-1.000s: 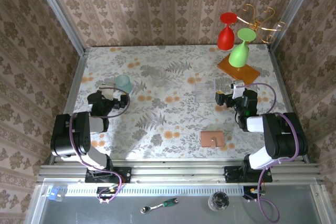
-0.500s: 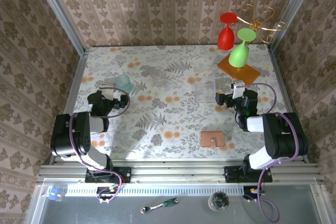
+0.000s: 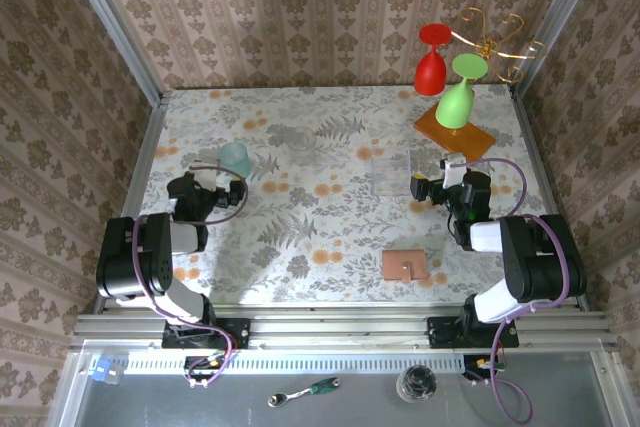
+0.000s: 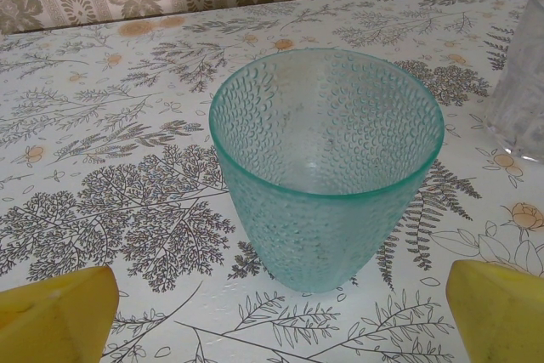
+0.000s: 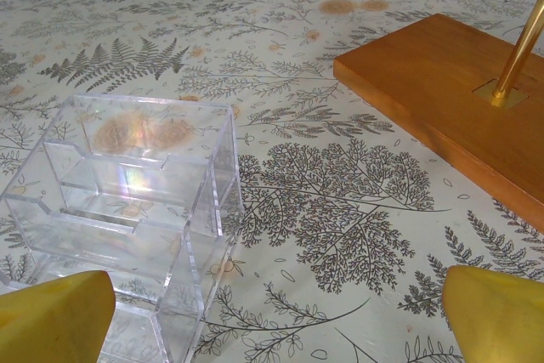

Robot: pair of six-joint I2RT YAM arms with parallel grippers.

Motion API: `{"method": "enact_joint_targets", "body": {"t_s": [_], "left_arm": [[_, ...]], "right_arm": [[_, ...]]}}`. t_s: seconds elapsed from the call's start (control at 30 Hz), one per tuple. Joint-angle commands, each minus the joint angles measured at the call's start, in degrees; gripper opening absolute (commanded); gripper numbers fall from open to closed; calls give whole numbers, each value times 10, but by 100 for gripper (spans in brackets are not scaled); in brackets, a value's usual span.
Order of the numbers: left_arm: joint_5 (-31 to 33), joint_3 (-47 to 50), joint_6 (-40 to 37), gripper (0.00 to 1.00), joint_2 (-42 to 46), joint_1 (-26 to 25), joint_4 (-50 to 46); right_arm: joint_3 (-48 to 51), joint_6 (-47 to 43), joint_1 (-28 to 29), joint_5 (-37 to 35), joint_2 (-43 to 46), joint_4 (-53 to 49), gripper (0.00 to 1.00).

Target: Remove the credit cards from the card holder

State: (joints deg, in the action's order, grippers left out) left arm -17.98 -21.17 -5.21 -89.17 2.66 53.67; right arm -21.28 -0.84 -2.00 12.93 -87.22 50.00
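Observation:
The card holder (image 3: 404, 265) lies shut and flat on the floral table near the front, tan-brown face up. The credit cards are hidden. My left gripper (image 3: 210, 185) rests low at the left, well apart from the holder. It stands open (image 4: 279, 322), its yellow fingertips (image 4: 56, 319) wide apart with nothing between them, facing a teal cup. My right gripper (image 3: 448, 179) sits behind and to the right of the holder. It is open too (image 5: 276, 320), with nothing held between its yellow fingertips (image 5: 495, 312).
A dimpled teal cup (image 4: 327, 159) stands upright just ahead of the left gripper. A clear acrylic organiser (image 5: 127, 201) is ahead-left of the right gripper. An orange wooden slab (image 5: 442, 91) carries a brass rack (image 3: 495, 37) with red (image 3: 431, 62) and green (image 3: 458, 97) goblets.

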Motion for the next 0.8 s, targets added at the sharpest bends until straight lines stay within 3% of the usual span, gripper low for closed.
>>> {"method": "enact_joint_targets", "body": {"t_s": [0.0,0.77], "left_arm": [[2,3,-7,100,-1,-3,22],[9,2,3,100,-2,3,21]], "right_arm": [[-7,1,-2,9,-3,14,100],[-12,7,-2,-6,4,0,100]]}}
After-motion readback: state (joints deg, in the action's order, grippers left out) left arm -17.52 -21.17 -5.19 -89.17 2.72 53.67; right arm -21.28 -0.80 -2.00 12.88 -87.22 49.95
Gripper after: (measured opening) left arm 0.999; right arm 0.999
